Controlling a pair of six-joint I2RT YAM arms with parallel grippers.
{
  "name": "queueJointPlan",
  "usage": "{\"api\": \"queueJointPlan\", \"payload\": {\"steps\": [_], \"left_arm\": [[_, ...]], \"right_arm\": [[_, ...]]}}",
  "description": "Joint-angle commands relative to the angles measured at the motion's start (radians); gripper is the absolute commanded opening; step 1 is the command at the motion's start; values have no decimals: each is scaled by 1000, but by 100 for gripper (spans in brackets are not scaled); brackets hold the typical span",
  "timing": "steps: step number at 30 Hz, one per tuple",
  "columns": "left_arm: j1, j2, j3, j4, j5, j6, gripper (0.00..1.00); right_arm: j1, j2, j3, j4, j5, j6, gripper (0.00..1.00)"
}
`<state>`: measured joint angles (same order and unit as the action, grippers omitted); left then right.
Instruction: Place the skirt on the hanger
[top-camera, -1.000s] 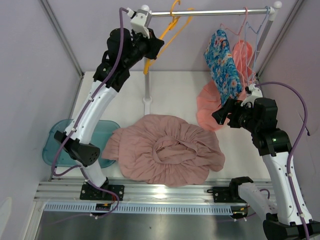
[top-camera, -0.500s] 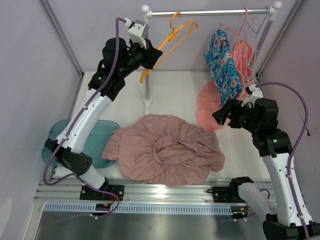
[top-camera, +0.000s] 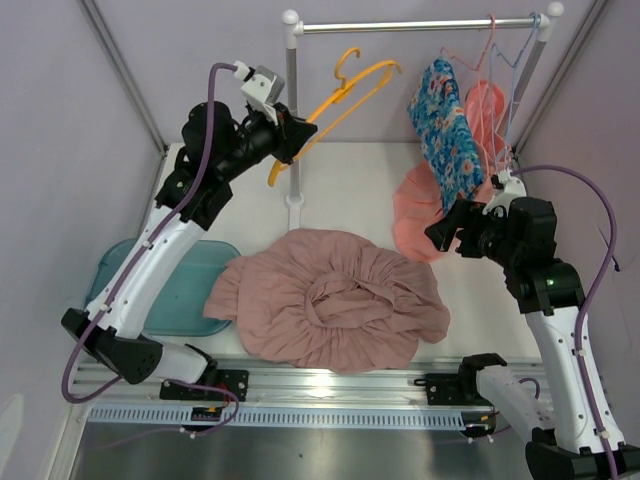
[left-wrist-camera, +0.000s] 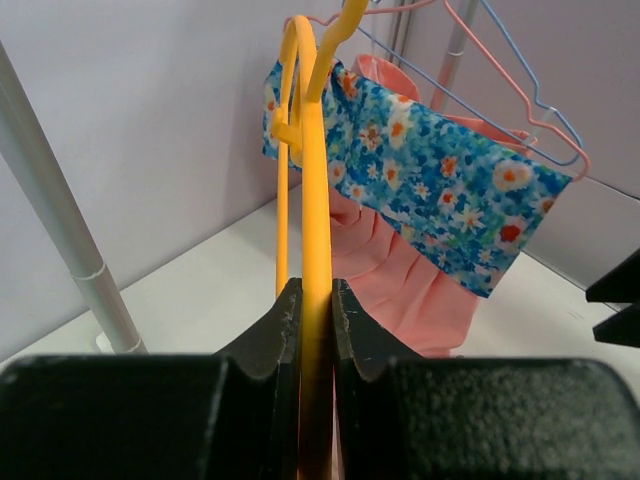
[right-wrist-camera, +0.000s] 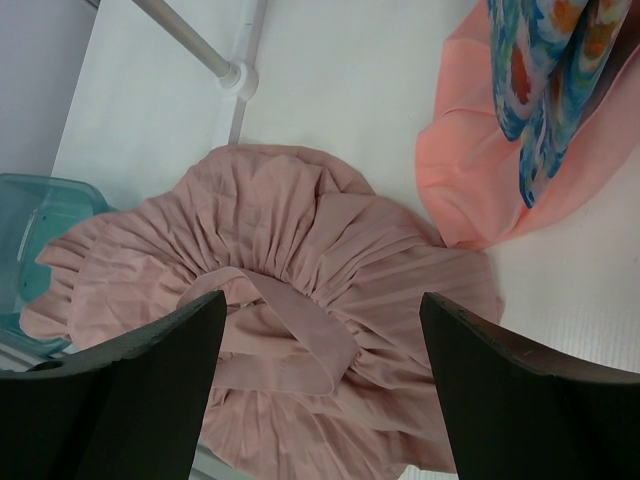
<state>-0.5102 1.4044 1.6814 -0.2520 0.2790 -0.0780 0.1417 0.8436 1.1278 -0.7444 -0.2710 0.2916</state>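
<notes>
The dusty pink pleated skirt (top-camera: 330, 300) lies crumpled on the white table, its waistband on top; it also shows in the right wrist view (right-wrist-camera: 300, 290). My left gripper (top-camera: 290, 135) is shut on the shoulder bar of the orange hanger (top-camera: 345, 90) and holds it in the air below the rail, left of the hung clothes. In the left wrist view the hanger (left-wrist-camera: 315, 200) runs up between the closed left gripper (left-wrist-camera: 316, 300). My right gripper (top-camera: 447, 228) is open and empty above the skirt's right side, with the skirt seen between its jaws (right-wrist-camera: 322, 310).
A clothes rail (top-camera: 420, 24) on a white post (top-camera: 292, 120) stands at the back. A blue floral garment (top-camera: 447, 125) and a coral skirt (top-camera: 425, 210) hang from its right end. A teal tray (top-camera: 195, 270) lies at the left.
My left arm has taken the orange hanger off the rail and drawn it down and to the left. The right arm and the pink skirt have not moved.
</notes>
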Motion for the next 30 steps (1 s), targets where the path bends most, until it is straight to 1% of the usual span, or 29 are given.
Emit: {"api": "queueJointPlan", "payload": {"steps": [1,4,5,6,8,9,10,12,13,15,16,17,19,20,21,23,26,29,30], "left_arm": [[-5,-61,-32,27,42,17,0],[-10,-126,-126,29,38,-25,0],[-28,-155,-152,30,22,-45,0],[-42,-223,-246,37,3,-54,0],[-97,-293,-345,42,-29,-74,0],[-123,-361,-395,33,-58,-74,0],[-163,-392,-422,8,-84,-81,0],[-192,-450,-492,-21,-97,-121,0],[-227,-506,-558,-53,-100,-132,0],[-267,-570,-601,-104,-144,-157,0],[-301,-635,-659,-122,-159,-164,0],[-313,-665,-672,-151,-182,-177,0],[-335,-744,-702,-237,-199,-190,0],[-340,-769,-716,-268,-202,-200,0],[-344,-792,-727,-326,-201,-203,0],[-355,-867,-752,-374,-198,-213,0],[-356,-962,-769,-440,-179,-232,0],[-358,-1013,-761,-515,-178,-241,0],[-358,-1021,-773,-541,-175,-241,0]], "right_arm": [[-4,-17,13,-9,-14,-14,85],[2,-23,-5,-41,-17,1,84],[10,-32,-22,-52,-13,15,84],[33,-56,-43,-52,-16,44,82],[73,-87,-120,-44,4,76,80],[100,-100,-144,-44,24,93,76],[169,-121,-166,-41,47,130,74],[252,-139,-236,-29,113,179,68],[347,-156,-264,-4,133,205,66],[453,-166,-345,22,217,288,63],[508,-164,-371,40,296,313,63],[615,-160,-413,46,341,358,63],[715,-141,-448,63,421,401,63],[792,-120,-463,72,476,432,63],[820,-107,-485,85,493,443,63],[860,-60,-493,99,553,461,63],[863,-23,-500,125,598,459,62],[829,1,-514,164,593,437,59],[799,21,-519,177,583,429,58]]}}
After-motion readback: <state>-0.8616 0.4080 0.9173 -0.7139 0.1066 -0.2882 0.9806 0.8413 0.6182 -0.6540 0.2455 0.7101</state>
